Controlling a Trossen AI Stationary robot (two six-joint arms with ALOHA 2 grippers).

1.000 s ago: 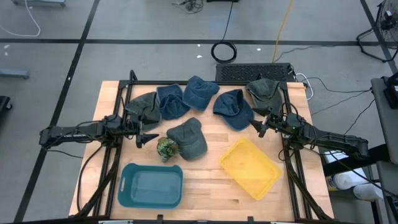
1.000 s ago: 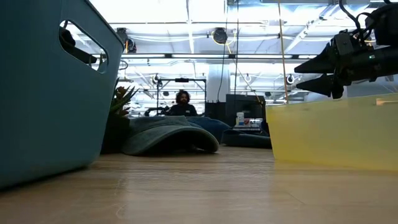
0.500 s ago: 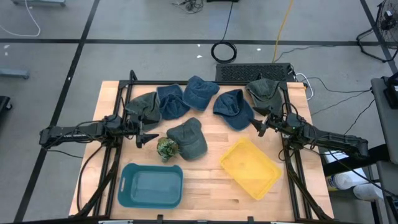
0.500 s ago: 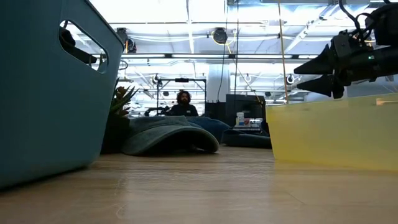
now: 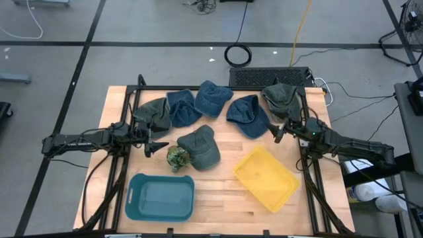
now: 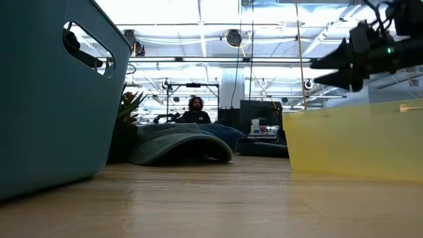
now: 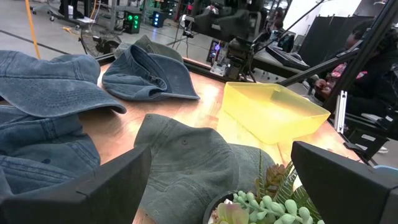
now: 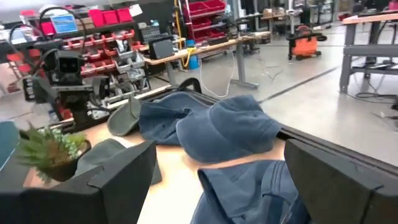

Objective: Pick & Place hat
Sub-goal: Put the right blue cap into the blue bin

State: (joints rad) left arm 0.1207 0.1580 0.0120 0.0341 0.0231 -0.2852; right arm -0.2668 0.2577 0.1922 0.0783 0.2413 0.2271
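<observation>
While both grippers hang spread and empty, right gripper [image 5: 277, 133] sits just beside the blue denim hat [image 5: 247, 115] beyond the yellow bin [image 5: 266, 178]; left gripper [image 5: 157, 144] near the potted succulent [image 5: 176, 157], left of that bin.

The wooden table [image 5: 225, 192] carries six hats [image 5: 199, 147], a plant [image 5: 176, 157], a teal bin [image 5: 160, 197] and a yellow tray [image 5: 266, 178].

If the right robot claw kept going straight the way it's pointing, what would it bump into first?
Probably the blue hat lying just ahead of the open right gripper. The gripper hangs above the table, though, so it might pass just over the hat; height is hard to judge.
</observation>
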